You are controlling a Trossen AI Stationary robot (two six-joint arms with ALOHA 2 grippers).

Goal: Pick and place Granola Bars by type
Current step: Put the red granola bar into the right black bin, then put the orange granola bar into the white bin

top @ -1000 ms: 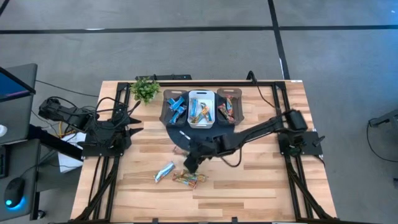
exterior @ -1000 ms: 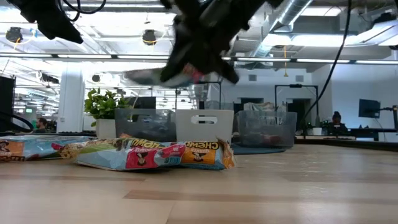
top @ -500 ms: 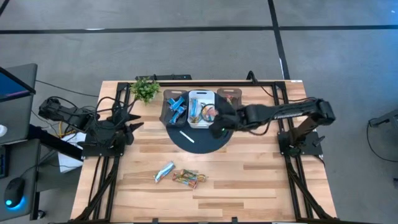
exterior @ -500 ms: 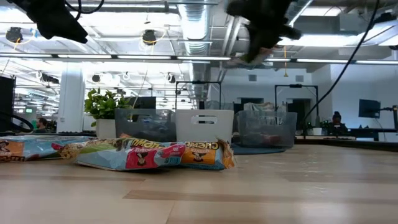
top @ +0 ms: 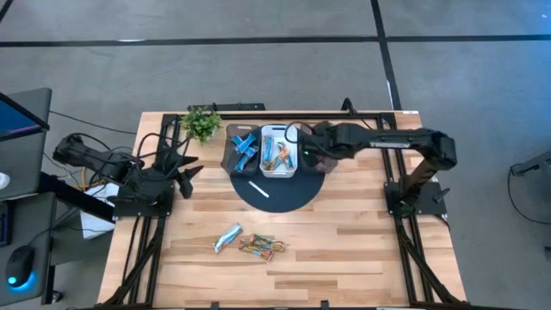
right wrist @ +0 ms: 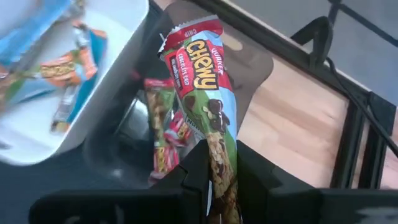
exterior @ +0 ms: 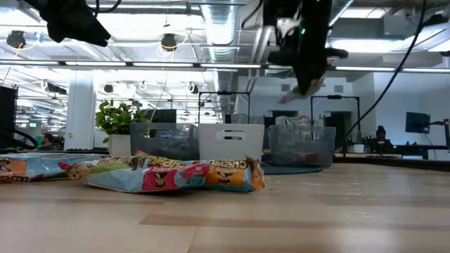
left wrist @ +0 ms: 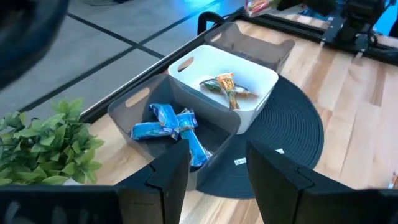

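High view: right gripper (top: pixel 306 153) sits in the upper middle of the frame, over the dark grey bin on the right (top: pixel 321 148). Right wrist view shows its fingers pinched on a red-and-brown Chewy foil-wrapped granola bar (right wrist: pixel 208 93), held end-up above the dark grey bin on the right, where more red-wrapped bars (right wrist: pixel 166 134) already lie. Low view has that bar dangling at upper centre-right (exterior: pixel 299 90), clear of the bins.

Left gripper (top: pixel 184 170) is parked at the left edge of the wooden table (top: pixel 362 250), well apart from the bins. Left wrist view: its 2 fingers (left wrist: pixel 166 180) stand wide apart, nothing between them.

3 bins in a row on a round dark mat (top: pixel 284 195), upper centre:
- dark grey bin on the left (top: pixel 243 148): blue-wrapped bars (left wrist: pixel 168 123)
- white plastic bin: silver-teal and orange-wrapped bars (left wrist: pixel 227 87)
- dark grey bin on the right: red-and-brown ones

Thin white stick (top: pixel 259 189) lies on the mat just below the bins. At least 3 loose bars on bare wood, lower centre-left: a silver-blue foil bar (top: pixel 227 238) and, just beside it, a pile of multicoloured foil bars (top: pixel 262 249). Small green potted plant (top: pixel 201 123) in the upper left corner of the table.
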